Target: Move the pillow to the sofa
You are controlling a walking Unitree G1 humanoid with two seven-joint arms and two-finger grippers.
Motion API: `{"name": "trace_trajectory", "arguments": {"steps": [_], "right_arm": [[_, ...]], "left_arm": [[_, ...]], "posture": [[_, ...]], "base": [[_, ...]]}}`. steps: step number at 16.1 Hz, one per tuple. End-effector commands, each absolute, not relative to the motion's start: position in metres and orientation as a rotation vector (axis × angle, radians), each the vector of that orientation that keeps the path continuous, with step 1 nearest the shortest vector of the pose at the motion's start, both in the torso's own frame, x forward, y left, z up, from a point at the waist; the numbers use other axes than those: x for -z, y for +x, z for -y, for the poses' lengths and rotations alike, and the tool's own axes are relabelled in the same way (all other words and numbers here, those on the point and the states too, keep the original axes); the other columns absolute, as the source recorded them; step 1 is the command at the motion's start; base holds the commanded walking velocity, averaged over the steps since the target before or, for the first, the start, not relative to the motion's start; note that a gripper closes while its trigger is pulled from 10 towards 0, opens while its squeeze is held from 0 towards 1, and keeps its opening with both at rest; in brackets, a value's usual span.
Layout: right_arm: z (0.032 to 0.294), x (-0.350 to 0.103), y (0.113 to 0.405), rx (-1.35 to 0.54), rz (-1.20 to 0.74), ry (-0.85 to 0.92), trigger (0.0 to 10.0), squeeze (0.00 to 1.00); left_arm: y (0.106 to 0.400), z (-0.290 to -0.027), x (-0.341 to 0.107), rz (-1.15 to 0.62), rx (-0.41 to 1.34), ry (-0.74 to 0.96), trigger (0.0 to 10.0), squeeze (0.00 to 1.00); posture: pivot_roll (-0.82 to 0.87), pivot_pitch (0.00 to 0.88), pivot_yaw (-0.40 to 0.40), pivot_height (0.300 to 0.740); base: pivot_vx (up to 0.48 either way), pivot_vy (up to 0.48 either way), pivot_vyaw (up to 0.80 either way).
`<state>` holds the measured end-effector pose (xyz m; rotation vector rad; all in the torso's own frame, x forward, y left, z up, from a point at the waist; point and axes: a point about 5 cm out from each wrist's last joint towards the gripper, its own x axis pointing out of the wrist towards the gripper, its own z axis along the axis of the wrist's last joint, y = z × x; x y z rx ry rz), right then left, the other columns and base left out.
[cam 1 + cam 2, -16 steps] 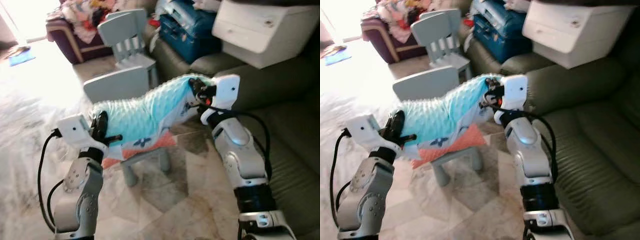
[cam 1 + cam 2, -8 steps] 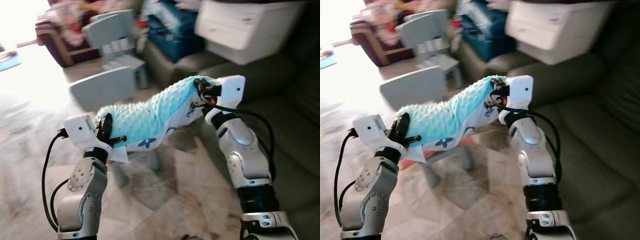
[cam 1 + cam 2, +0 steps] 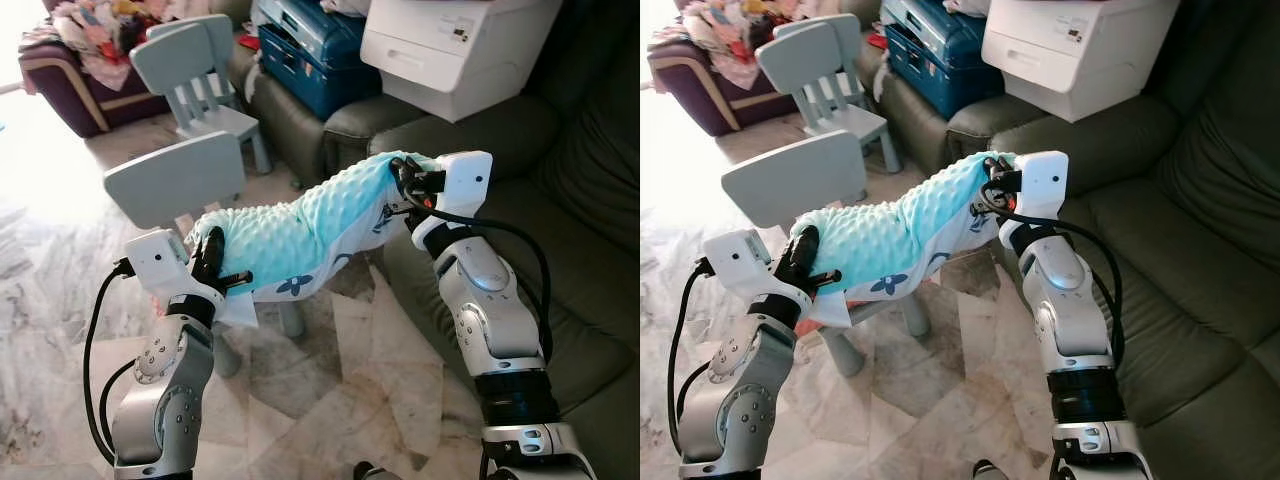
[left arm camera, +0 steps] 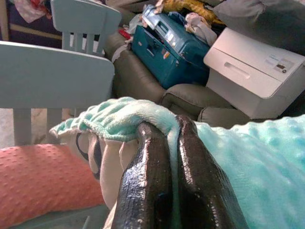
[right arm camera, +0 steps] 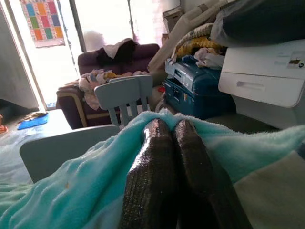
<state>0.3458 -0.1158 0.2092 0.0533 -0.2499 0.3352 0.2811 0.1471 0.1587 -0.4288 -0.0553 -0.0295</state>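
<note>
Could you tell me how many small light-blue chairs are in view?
3. The nearer chair stands below the held pillow, beside the sofa; two farther chairs stand behind it, near the blue case. Others may be hidden.

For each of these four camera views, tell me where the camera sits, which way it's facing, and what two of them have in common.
Left eye view: on the head, looking forward and down at the pillow, both silver arms, the left hand and right hand.
Right eye view: beside it on the head, same scene with the green sofa.
Left wrist view: along its own black fingers pinching the pillow edge, toward the blue chair.
Right wrist view: along its fingers clamping pillow fabric.
Both wrist views share the white printer and the blue case.
</note>
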Motion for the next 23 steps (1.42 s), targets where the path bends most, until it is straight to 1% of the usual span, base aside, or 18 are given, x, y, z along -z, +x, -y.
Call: {"name": "trace_trajectory", "arguments": {"steps": [1,8,14,17,23], "right_arm": [[0.1102,-0.2161,0.3448,-0.359,0.271,0.055,10.0,0.00],[0.1107,-0.2153,0.3452,-0.357,0.261,0.061,10.0,0.00],[0.1103,-0.2155,0.3446,-0.360,0.265,0.066,10.0,0.00],[0.1104,-0.2156,0.3439,-0.361,0.268,0.063,10.0,0.00],[0.1105,-0.2158,0.3443,-0.363,0.269,0.061,10.0,0.00]], "left_arm": [[0.2793,-0.1451,-0.1625,0.067,0.033,-0.438,0.0,0.00],[0.2782,-0.1437,-0.1635,0.071,0.046,-0.453,0.0,0.00],[0.2776,-0.1419,-0.1635,0.064,0.059,-0.474,0.0,0.00],[0.2781,-0.1415,-0.1637,0.062,0.067,-0.475,0.0,0.00],[0.2790,-0.1414,-0.1643,0.063,0.071,-0.476,0.0,0.00]], "posture": [[-0.26,0.127,0.089,0.740],[-0.26,0.130,0.088,0.740],[-0.26,0.133,0.090,0.740],[-0.26,0.130,0.092,0.740],[-0.26,0.125,0.091,0.740]], "base": [[0.000,0.000,-0.80],[0.000,0.000,-0.80],[0.000,0.000,0.00],[0.000,0.354,0.00],[0.000,0.466,0.00]]}}
